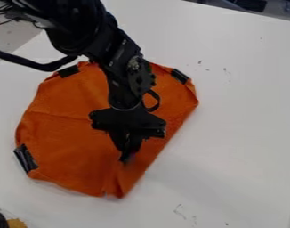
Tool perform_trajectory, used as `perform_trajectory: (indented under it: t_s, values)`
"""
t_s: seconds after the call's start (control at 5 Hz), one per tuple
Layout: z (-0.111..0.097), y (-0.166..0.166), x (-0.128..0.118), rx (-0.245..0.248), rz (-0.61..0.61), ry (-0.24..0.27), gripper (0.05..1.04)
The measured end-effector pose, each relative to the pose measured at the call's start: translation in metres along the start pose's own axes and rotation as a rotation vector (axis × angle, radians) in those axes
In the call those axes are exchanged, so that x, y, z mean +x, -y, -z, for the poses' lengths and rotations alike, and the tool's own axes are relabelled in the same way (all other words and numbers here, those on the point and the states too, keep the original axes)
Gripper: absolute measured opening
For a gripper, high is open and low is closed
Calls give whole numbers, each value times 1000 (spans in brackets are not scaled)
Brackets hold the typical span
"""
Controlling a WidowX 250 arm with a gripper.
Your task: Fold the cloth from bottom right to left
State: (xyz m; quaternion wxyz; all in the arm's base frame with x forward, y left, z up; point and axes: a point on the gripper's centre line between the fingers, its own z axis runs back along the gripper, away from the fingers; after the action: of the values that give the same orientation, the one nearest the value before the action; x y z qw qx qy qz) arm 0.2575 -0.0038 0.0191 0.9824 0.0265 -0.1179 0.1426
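The gripper [126, 157] hangs over the lower middle of the orange cloth [64, 142], its fingers together at the tips and shut on the cloth. A crease climbs from the bottom edge to the fingertips. Along the lower right, the cloth has a straight slanting edge, with a narrow strip lying turned over beside it. Black patches mark the cloth at its upper left, upper right and lower left. The arm covers part of the cloth's upper middle.
The cloth lies on a white table [242, 120] with a few small dark marks. A black cable loops beside the arm at the upper left. A black and yellowish object [17, 223] sits at the bottom left corner.
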Motion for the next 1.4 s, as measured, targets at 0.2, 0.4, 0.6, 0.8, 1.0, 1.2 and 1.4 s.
perform_trajectory:
  t_s: [0.2,0.4,0.6,0.8,1.0,1.2,1.4]
  values:
    - [0,1,-1,6,1,3,97]
    - [0,1,-2,12,-4,3,64]
    - [-13,6,-1,46,22,23,62]
    - [-30,22,5,78,76,65,60]
    - [-37,44,-4,91,108,102,60]
    - [-36,62,-19,60,89,127,59]
    - [-31,70,-31,15,49,135,82]
